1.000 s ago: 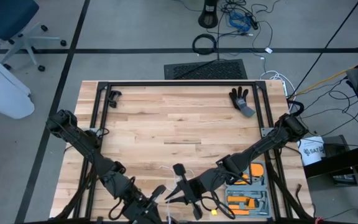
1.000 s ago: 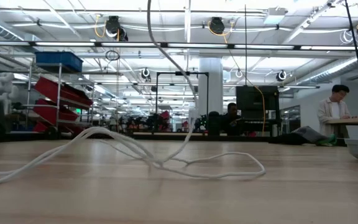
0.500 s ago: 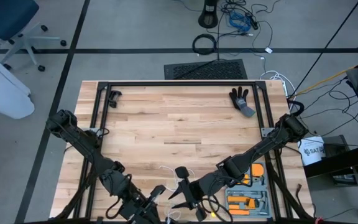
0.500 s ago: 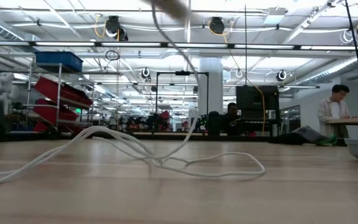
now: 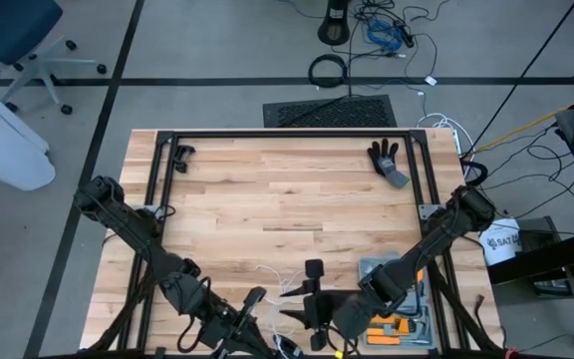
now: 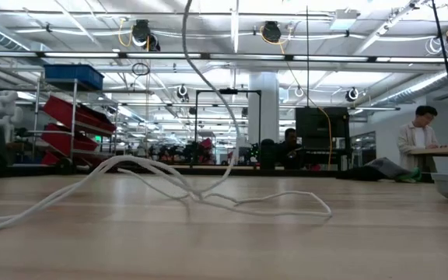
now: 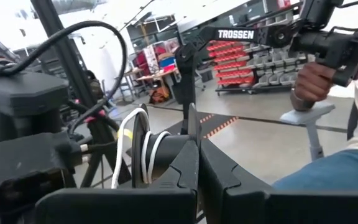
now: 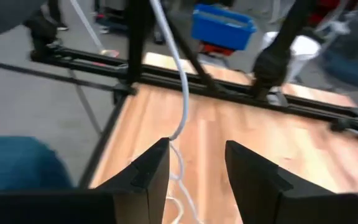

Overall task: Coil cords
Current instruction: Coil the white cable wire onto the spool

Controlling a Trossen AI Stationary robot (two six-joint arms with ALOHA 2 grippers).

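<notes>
The white cord [image 6: 208, 198] lies in loose loops on the wooden table [image 5: 267, 199]. One strand [image 8: 178, 81] rises from the loops to the black reel [image 7: 148, 155], which has several white turns wound on it. My left gripper [image 7: 193, 140] is shut at the reel [image 5: 287, 346], raised over the middle of the table's near edge. My right gripper [image 5: 289, 303] stands open just to the right of it, pointing toward the table's left edge. In the right wrist view the rising strand hangs just beyond the gap between its fingers [image 8: 194, 162]. My left gripper pinches a thin black edge of the reel [image 7: 191, 127] between its two fingers, roughly level. The reel is lifted clear of the table with the wound cord beside the fingers. Of my right gripper I cannot tell whether its finger [image 8: 154, 162] touches the hanging strand.
A black glove [image 5: 387, 160] lies at the far right of the table and a small black object [image 5: 180, 153] at the far left. A tray of orange tools [image 5: 397, 319] sits under the right arm. A person's hand [image 7: 309, 81] shows beyond the near edge.
My right gripper has opened and swung toward the table's right and far edges, tipping downward. The cord loops on the table have settled slightly lower.
</notes>
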